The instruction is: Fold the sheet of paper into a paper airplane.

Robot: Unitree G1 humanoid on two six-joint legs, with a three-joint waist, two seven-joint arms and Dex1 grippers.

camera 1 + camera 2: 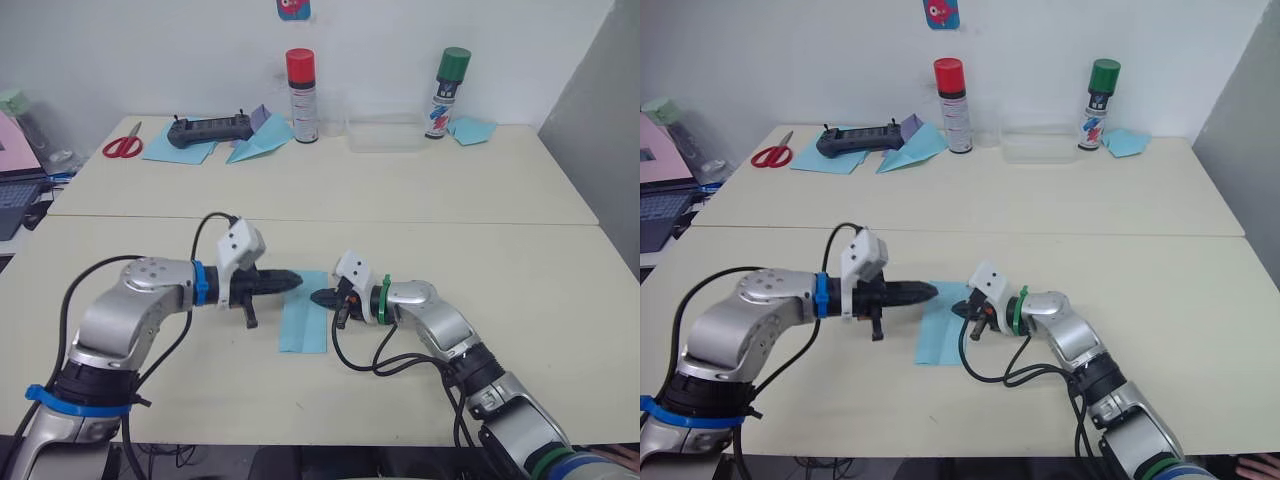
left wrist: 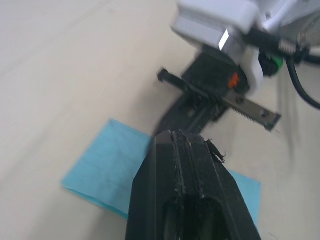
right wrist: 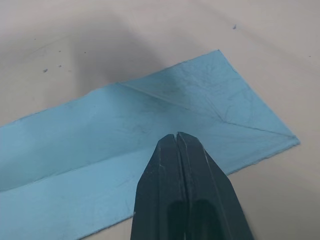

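your left pincer point(image 1: 292, 280): pressed together over the sheet of paper point(image 1: 305, 325) | right pincer point(image 1: 322, 298): pressed together too | paper's flat on the worktop point(image 1: 450, 200)

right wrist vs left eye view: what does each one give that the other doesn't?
Right wrist view: crease lines on the sheet of paper, including diagonal ones toward a corner, and a straight fold line along its length; the right gripper with its fingers pressed together over the sheet.

Left eye view: the left gripper at the sheet's other side, plus the far table's scissors, two spray cans and a finished paper dart.

Both: the light-blue sheet lying flat on the table, folded into a narrow strip.
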